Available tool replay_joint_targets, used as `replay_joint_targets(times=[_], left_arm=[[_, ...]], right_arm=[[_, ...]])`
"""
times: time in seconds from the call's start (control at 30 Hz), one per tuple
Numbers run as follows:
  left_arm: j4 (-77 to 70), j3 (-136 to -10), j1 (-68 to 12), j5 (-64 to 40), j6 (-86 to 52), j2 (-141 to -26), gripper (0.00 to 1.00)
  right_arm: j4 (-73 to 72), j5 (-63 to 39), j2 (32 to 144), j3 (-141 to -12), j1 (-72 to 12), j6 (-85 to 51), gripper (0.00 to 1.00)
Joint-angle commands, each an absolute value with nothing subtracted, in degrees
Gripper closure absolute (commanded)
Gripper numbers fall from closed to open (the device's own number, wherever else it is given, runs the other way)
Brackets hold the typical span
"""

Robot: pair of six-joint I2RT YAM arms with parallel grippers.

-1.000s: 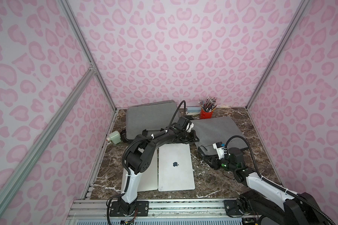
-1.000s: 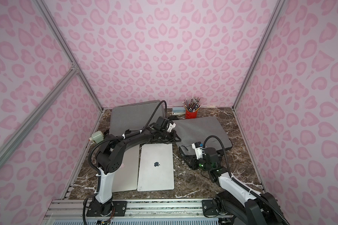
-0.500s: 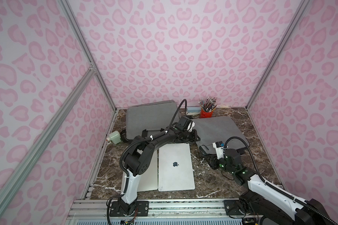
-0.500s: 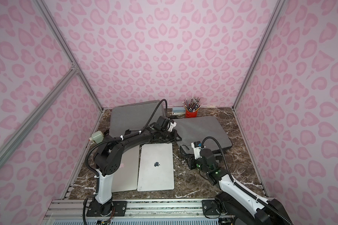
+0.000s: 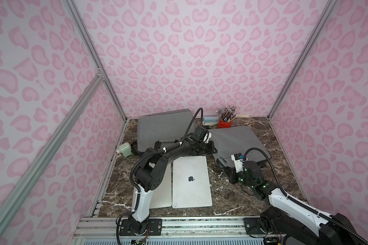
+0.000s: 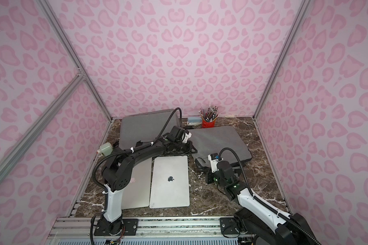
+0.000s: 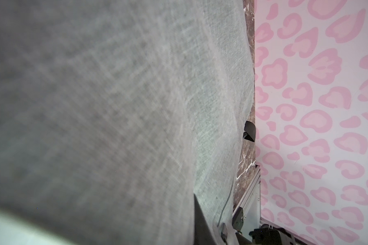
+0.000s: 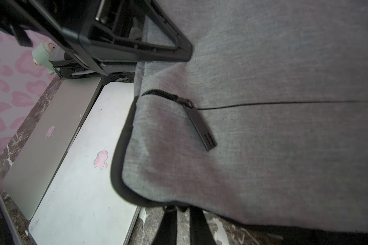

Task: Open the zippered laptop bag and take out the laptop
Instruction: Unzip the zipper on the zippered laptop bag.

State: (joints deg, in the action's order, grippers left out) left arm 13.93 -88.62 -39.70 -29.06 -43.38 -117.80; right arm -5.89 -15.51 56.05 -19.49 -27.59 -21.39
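right wrist view puts the right gripper at the near corner of the laptop bag, jaws narrow against its black piping; whether they clamp on anything i cannot tell. the left gripper looks pinched together on the bag's side edge, where the cloth rises in a soft ridge toward it. the bag lies on the marble table with its near left part held up, on the right arm's side, just beside a silver laptop. the laptop to be taken out is hidden, presumably inside.

risks, as i judge them: the zipper pull in plain sight sits on a seam across the bag's face, and i cannot tell whether that is the main compartment or a front pocket, so a tug there may open the wrong one. the cloth is limp and padded; a drag along the zip could bunch it, or slide the whole bag if the left pinch slips. the 2 arms work close together.

heathered grey weave, rounded corners, fine black zipper teeth, a slim flat rectangular pull with a grooved end.
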Motion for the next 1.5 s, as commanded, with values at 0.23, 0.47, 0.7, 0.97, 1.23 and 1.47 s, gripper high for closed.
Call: replay_joint_targets(times=[0.23,0.47,0.7,0.97,1.23,1.47], left_arm=[[13.77,-89.29,-38.72,-31.75,-41.0,-116.88,0.98],[15.28,-91.42,-37.63,-33.09,-40.02,-118.59,0.98],[17.39,-93.38,-36.66,-34.53,-38.76,-120.02,0.98],[18.76,-93.63,-35.77,-34.98,-37.54,-120.71,0.98],[20.31,-94.47,-34.48,-36.28,-36.41,-121.95,0.98],[22.11,-94.35,-33.09,-36.62,-34.72,-121.73,0.98]], right_arm=[[-5.64,-13.72,53.31,-18.65,-27.58,-21.55,1.0],[-1.5,-9.16,51.55,-18.23,-27.59,-23.95,1.0],[4.02,-5.92,55.65,-19.45,-27.52,-26.03,1.0],[8.42,0.51,55.63,-21.22,-24.69,-28.36,1.0],[11.24,5.38,54.28,-21.63,-18.32,-29.73,1.0],[10.71,4.91,54.59,-22.82,-10.41,-28.88,1.0]])
